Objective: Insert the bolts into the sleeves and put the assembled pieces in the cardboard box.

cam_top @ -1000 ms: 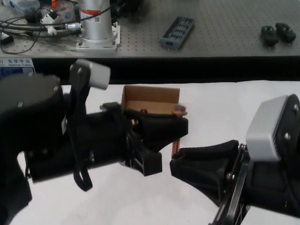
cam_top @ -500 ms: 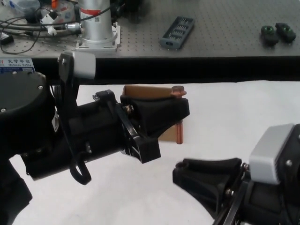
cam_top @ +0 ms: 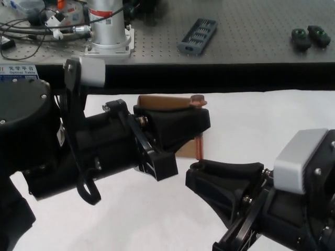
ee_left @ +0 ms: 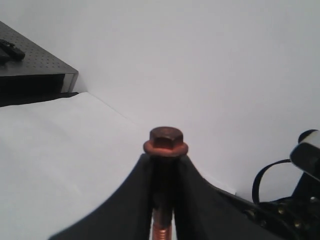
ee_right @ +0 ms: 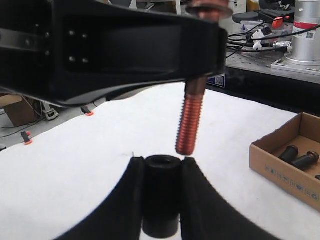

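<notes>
Up comes the right gripper [cam_top: 196,175], closing the gap beneath the bolt [ee_right: 190,122], while the left gripper [cam_top: 201,125] barely stirs! Far left, a label [cam_top: 18,73] on the edge of the rear bench [cam_top: 235,36], print too small to read. Next, the left gripper is clamped on the bolt, head up, threads pointing straight down. The right gripper pinches 1 black sleeve [ee_right: 161,192], upright, bore facing up. Both axes vertical, and the tip hangs just above the rim, seemingly a shade off the bore's centre. Beyond, the cardboard box [ee_right: 282,172] holds at least 3 finished pieces [ee_right: 300,157]; its printing is illegible.
</notes>
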